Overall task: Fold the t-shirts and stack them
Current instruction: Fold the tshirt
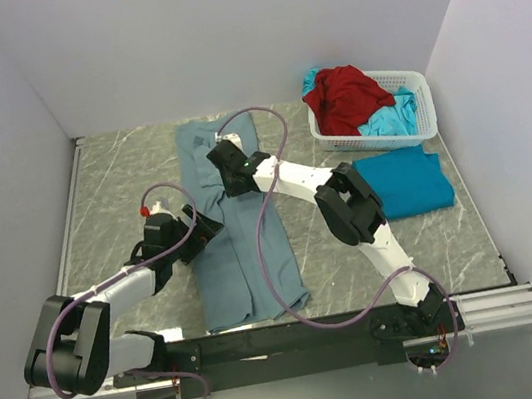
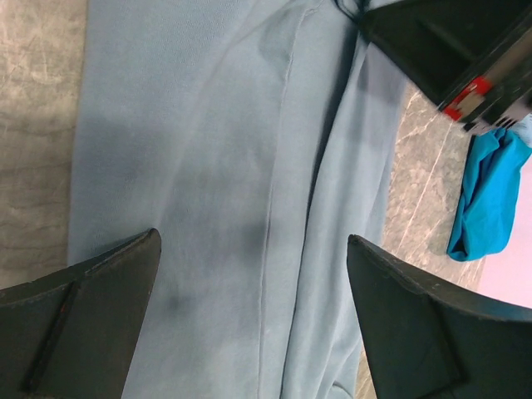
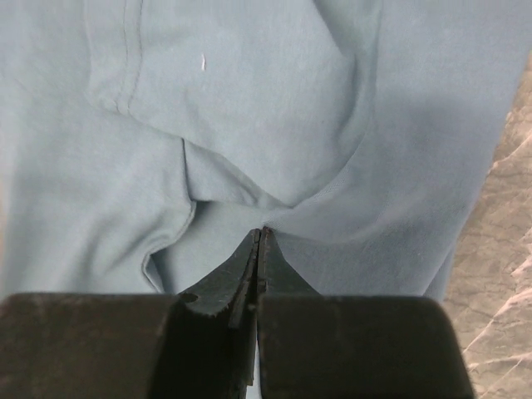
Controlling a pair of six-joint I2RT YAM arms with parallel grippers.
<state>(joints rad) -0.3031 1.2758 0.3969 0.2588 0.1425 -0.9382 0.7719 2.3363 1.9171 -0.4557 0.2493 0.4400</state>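
Note:
The large grey-blue t-shirt (image 1: 244,253) lies as a long strip down the middle of the table, its layers folded lengthwise (image 2: 208,125). My right gripper (image 1: 221,158) is over its far part, jaws shut with a pucker of the grey-blue cloth (image 3: 274,108) drawn to the tips (image 3: 260,231). My left gripper (image 1: 205,227) hovers open over the shirt's left middle, nothing between its fingers (image 2: 252,237). A turquoise t-shirt (image 1: 403,183) lies folded flat at the right (image 2: 490,191). A red t-shirt (image 1: 346,96) and another turquoise one (image 1: 390,121) sit crumpled in the basket.
The white lattice basket (image 1: 419,94) stands at the back right corner. Bare marble tabletop (image 1: 120,172) shows left of the shirt. White walls close in the table on three sides. The right arm's black wrist (image 2: 449,50) crosses the left wrist view's top right.

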